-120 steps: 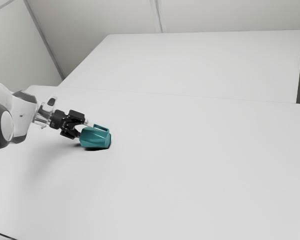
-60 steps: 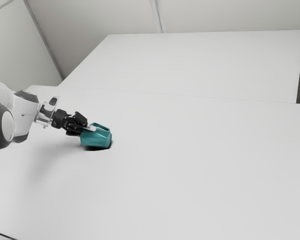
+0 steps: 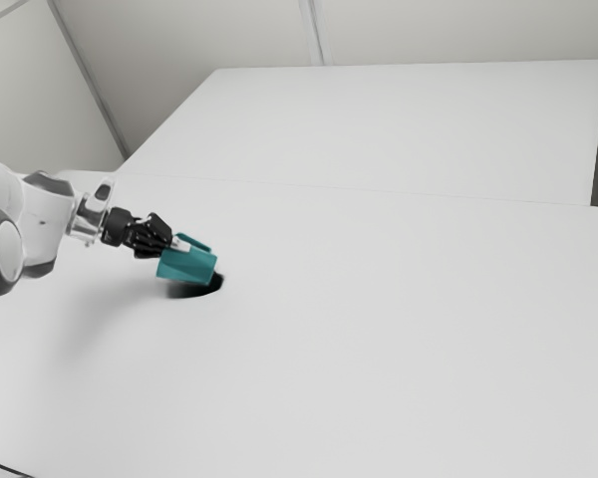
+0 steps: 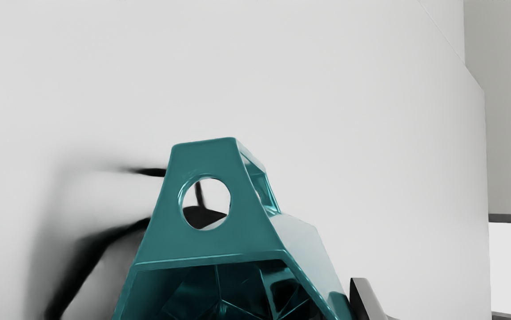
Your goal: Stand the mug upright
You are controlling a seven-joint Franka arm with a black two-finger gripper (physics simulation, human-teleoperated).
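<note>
Mug [image 3: 186,266], glossy teal, faceted, held tilted just above flat white table [image 3: 379,329], clamped in black two-finger gripper [image 3: 174,247].

Arm [image 3: 40,221] reaching out — claw [image 3: 177,247] clamped, angled slightly downward.

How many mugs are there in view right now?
1: the teal mug, tilted and held by the gripper just above the table, toward the exterior view's left. Another could be hidden behind the arm.
</note>
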